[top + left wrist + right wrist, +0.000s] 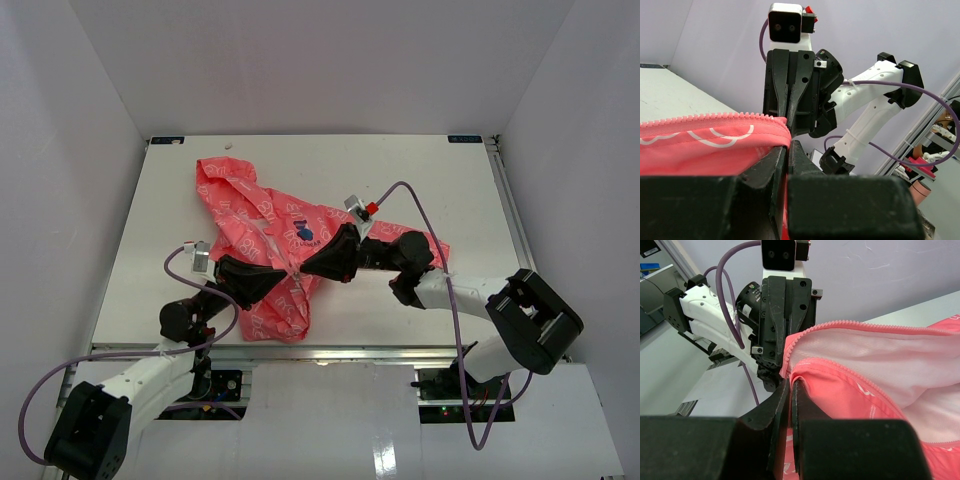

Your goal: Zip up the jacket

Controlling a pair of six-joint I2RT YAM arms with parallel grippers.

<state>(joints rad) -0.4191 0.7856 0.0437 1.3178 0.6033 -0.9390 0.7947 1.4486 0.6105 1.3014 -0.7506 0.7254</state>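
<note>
Left jaws and right jaws, each tight around a zipper edge (715, 117) of the jacket (240, 210), tip towards tip.

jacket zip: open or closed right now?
Open. On the jacket, a row of zipper teeth runs free, with pale lining exposed below it in the right wrist view.

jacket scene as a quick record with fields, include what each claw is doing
jacket: coral-pink with white print, bunched on the white table
logo: dark blue, facing up, just beyond the claws
left claw: shut on the jacket's zipper edge
right claw: shut on the jacket's zipper edge, nearly tip to tip with the left claw
zipper: teeth exposed, front open where held
</note>
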